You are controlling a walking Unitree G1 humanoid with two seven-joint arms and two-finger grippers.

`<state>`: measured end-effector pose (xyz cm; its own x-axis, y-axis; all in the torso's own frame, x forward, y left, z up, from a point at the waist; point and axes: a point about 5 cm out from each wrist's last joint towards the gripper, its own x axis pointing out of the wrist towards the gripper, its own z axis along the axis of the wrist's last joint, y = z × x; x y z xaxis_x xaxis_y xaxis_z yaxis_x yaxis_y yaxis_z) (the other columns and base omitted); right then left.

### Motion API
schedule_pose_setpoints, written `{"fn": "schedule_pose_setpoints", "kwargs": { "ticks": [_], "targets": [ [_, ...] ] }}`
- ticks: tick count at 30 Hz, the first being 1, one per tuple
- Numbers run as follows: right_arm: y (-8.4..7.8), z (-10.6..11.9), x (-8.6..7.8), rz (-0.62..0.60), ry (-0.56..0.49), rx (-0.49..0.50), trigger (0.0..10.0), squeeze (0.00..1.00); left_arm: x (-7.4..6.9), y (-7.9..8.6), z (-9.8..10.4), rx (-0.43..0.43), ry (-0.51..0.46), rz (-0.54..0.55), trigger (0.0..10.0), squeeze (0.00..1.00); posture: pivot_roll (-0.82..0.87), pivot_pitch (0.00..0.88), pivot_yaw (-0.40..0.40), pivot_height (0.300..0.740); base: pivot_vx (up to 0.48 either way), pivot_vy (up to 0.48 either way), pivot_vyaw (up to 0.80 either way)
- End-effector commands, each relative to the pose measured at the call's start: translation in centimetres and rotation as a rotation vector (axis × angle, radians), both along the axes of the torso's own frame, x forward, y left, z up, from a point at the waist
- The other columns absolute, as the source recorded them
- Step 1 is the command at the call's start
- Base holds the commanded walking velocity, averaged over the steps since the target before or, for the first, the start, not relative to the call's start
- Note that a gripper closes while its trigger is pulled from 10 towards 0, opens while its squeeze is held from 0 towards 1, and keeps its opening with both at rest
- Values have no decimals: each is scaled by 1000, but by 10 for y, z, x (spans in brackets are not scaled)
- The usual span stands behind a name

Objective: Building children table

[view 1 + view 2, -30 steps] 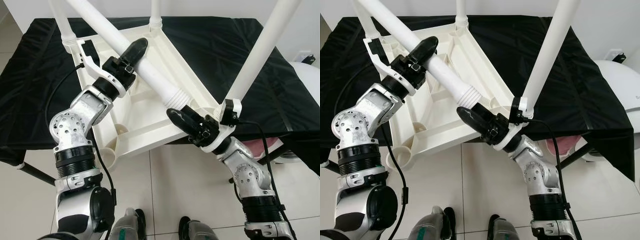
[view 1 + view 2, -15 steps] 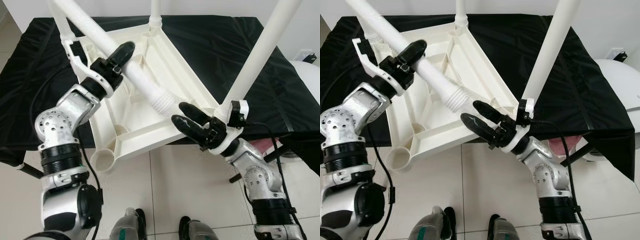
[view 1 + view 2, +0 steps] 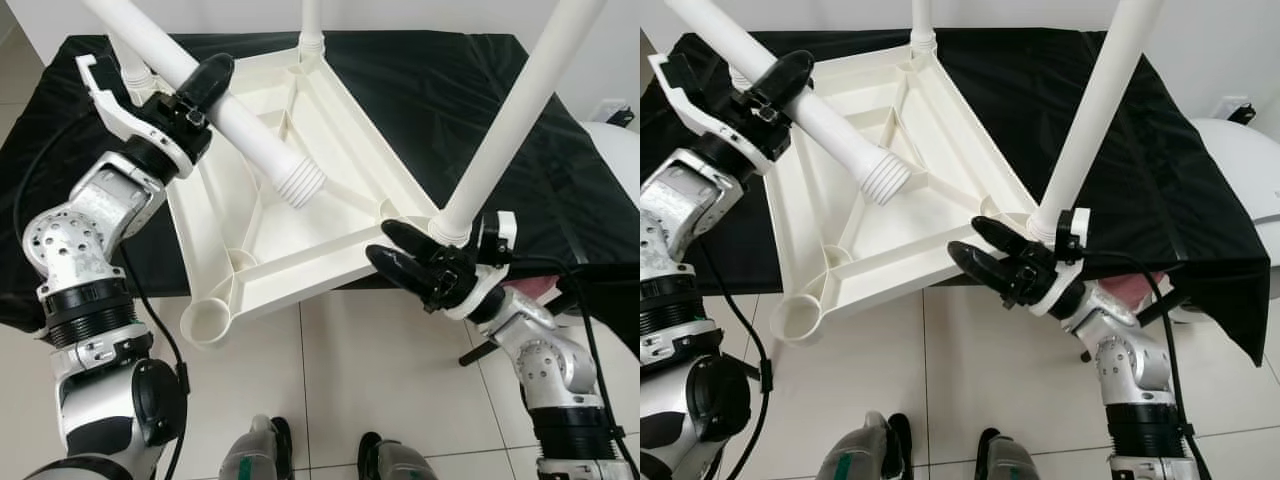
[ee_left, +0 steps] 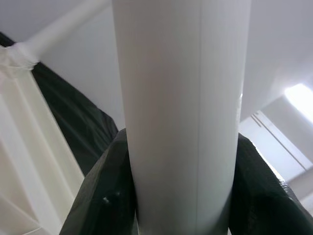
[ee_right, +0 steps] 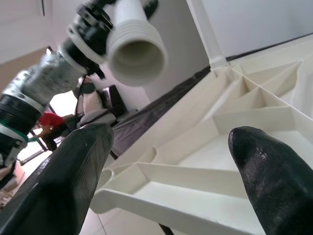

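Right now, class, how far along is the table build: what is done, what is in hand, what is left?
Done: three white legs stand in corners of the upturned tabletop, including the near-right leg. In hand: the left tool grips the fourth leg, threaded end free above the frame; the right tool sits open at the near edge. Left: fit that leg into the empty near-left socket.

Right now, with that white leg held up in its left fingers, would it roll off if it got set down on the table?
Probably. The loose leg is a smooth round tube, so it would likely roll. It looks hollow, so fairly light, and stiff: it shows no sag where the left gripper clamps it.
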<state>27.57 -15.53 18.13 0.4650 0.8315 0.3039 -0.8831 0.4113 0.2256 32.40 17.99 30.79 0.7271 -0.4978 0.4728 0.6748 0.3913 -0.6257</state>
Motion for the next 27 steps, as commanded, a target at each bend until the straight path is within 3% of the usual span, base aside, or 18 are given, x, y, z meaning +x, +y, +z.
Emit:
{"fn": "schedule_pose_setpoints", "kwargs": {
  "ticks": [1, 4, 10, 17, 27],
  "targets": [
    [-11, -3, 1, -31, 5, -36, 10000, 0, -11, -2, 5, 7, -41, -27, 10000, 0, -20, 152, 30, 740, 0, 0, 0],
    [-20, -1, 8, -77, -13, -80, 10000, 0, -24, -8, 2, 50, -58, -47, 10000, 0, -16, 153, 22, 740, 0, 0, 0],
    [-24, 5, 20, -130, -43, -104, 10000, 0, -35, -19, -6, 110, -70, -68, 10000, 0, -10, 153, 15, 740, 0, 0, 0],
    [-32, 20, 40, -118, -90, -166, 10000, 0, -50, -47, -28, 319, -76, -77, 10000, 0, -1, 157, 2, 740, 0, 0, 0],
    [-33, 29, 48, -93, -117, -242, 10000, 0, -55, -50, -29, 339, -70, -49, 10000, 0, 6, 162, -11, 740, 0, 0, 0]
  ]
}}
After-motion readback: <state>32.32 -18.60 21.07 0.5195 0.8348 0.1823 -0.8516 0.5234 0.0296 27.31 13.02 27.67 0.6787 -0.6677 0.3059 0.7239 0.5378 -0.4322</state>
